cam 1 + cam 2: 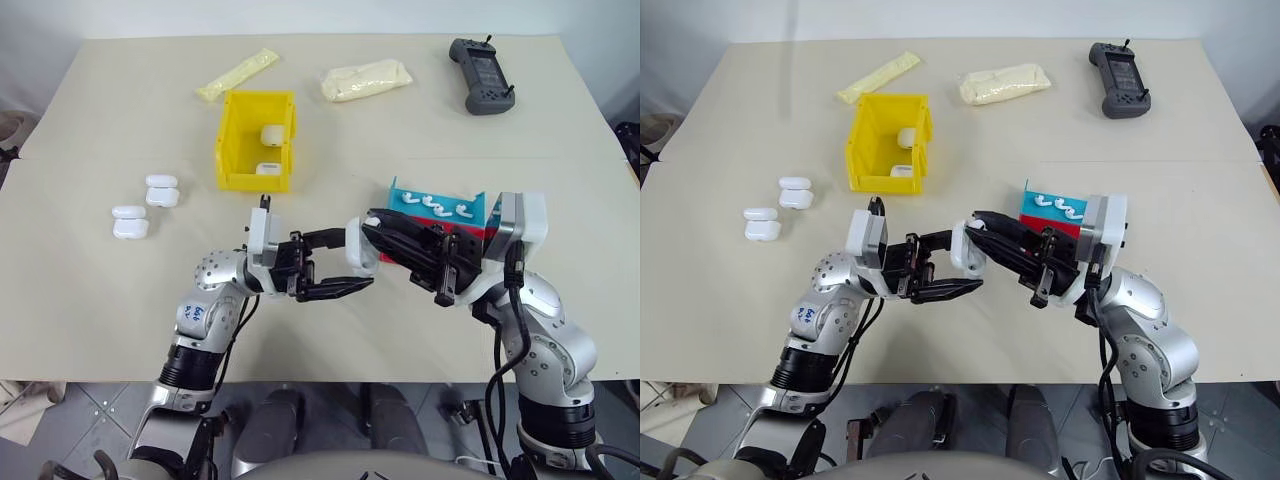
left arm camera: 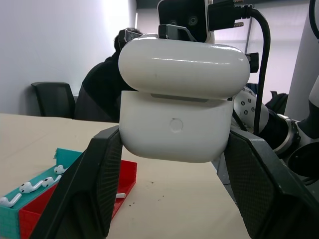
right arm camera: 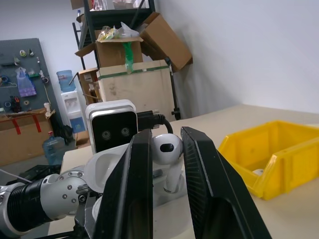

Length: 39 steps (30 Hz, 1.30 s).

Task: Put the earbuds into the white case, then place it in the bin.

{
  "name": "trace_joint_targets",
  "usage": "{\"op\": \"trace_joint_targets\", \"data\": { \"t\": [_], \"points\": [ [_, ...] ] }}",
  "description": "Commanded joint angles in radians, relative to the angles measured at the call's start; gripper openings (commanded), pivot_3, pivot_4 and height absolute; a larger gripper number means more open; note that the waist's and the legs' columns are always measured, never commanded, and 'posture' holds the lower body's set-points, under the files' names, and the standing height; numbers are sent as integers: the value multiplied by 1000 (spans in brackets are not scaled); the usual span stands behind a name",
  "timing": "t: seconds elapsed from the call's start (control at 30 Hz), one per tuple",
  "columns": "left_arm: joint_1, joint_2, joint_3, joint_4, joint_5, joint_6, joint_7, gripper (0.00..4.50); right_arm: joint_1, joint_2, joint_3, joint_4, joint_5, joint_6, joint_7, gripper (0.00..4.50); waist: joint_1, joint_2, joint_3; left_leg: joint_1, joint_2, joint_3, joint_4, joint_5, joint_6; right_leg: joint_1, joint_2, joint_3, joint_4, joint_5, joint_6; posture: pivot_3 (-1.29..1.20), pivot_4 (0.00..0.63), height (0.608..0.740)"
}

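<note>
Both tools meet: left (image 1: 345, 270) grips white case (image 2: 182, 99), right (image 3: 167, 149) pinches earbud (image 3: 167, 147).

You won't find much to read here. Your left arm (image 1: 199, 316) carries a small blue handwritten mark on its silver forearm shell, too small to make out. The white case (image 2: 179, 107), the yellow bin (image 1: 240, 160) and the grey handheld controller (image 1: 482, 76) show no legible lettering.

I am in a workshop or lab storeroom; shelves (image 3: 107, 20) stacked with cardboard boxes (image 3: 134, 40), a tool pegboard (image 3: 22, 74) at left, water jugs (image 3: 65, 79); an office chair (image 2: 52, 99).
</note>
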Motion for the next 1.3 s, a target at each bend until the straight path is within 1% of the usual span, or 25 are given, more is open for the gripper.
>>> {"op": "trace_joint_targets", "data": {
  "t": [0.03, 0.13, 0.37, 0.53, 0.6, 0.63, 0.67, 0.8, 0.93, 1.1, 1.2, 1.27, 1.3],
  "points": [
    [-22, -8, 6, -31, -19, -12, 1, 2736, 7, -5, 20, 7, -22, -36, 19, 491, 0, 0, 0, 0, 0, 0, 0, 0, 0, 0, 0, 0, 0, 0, 0, 0, 150, 740],
    [-21, -9, 5, -33, -19, -13, 0, 2736, -4, 7, 42, 37, -58, -77, 24, 491, 0, 0, 0, 0, 0, 0, 0, 0, 0, 0, 0, 0, 0, 0, 0, 0, 150, 740],
    [-29, -12, 9, -30, -19, -17, 4, 2736, -6, 1, 83, 67, -80, -101, 34, 491, 0, 0, 0, 0, 0, 0, 0, 0, 0, 0, 0, 0, 0, 0, 0, 0, 150, 740],
    [-33, -16, 14, -26, -18, -22, 10, 2736, -10, -17, 87, 75, -48, -50, 21, 491, 0, 0, 0, 0, 0, 0, 0, 0, 0, 0, 0, 0, 0, 0, 0, 0, 150, 740],
    [-33, -19, 14, -25, -16, -25, 12, 2736, -21, -22, 80, 69, -24, -23, 10, 1226, 0, 0, 0, 0, 0, 0, 0, 0, 0, 0, 0, 0, 0, 0, 0, 0, 150, 740],
    [-34, -20, 15, -24, -15, -26, 12, 2736, -26, -31, 79, 63, -2, 0, 14, 1443, 0, 0, 0, 0, 0, 0, 0, 0, 0, 0, 0, 0, 0, 0, 0, 0, 150, 740],
    [-35, -21, 16, -23, -15, -27, 12, 2736, -31, -33, 77, 60, -4, -3, 17, 1770, 0, 0, 0, 0, 0, 0, 0, 0, 0, 0, 0, 0, 0, 0, 0, 0, 150, 740],
    [-39, -24, 17, -16, -12, -32, 11, 2736, -45, -49, 60, 50, 20, 6, 33, 3192, 1, 0, 0, 0, 0, 0, 0, 0, 0, 0, 0, 0, 0, 0, 0, 0, 150, 740],
    [-46, -7, 19, -4, -12, -6, 12, 2736, -49, -112, -24, 34, 46, 8, 30, 4483, 3, 0, 0, 0, 0, 0, 0, 0, 0, 0, 0, 0, -1, 0, 0, 0, 150, 740],
    [-34, 16, 17, 7, 4, -7, 6, 2736, 21, -201, -150, 36, 13, -28, 28, 4483, 2, 0, 0, 0, 0, 0, -1, 0, 0, 0, 0, 0, -1, 0, 0, 0, 150, 740],
    [-22, 34, 22, 17, 10, -10, 1, 2736, 154, -271, -274, 89, -45, -96, 94, 4483, 6, 0, 0, -1, -1, 0, -1, 0, 0, 0, -1, 0, -1, 0, 0, 0, 150, 740],
    [-19, 38, 24, 24, 12, -23, -2, 2736, 239, -297, -330, 155, -97, -170, 152, 4483, 10, 0, 0, 0, -1, 0, -1, -1, 1, 2, -1, 0, -1, 0, 0, 0, 150, 740],
    [-19, 38, 28, 27, 15, -28, 5, 2736, 285, -304, -362, 217, -139, -239, 182, 4483, 9, 0, 0, 0, -1, 1, -1, -1, 2, 2, -1, 0, -1, 0, 0, 0, 150, 740]
  ]
}}
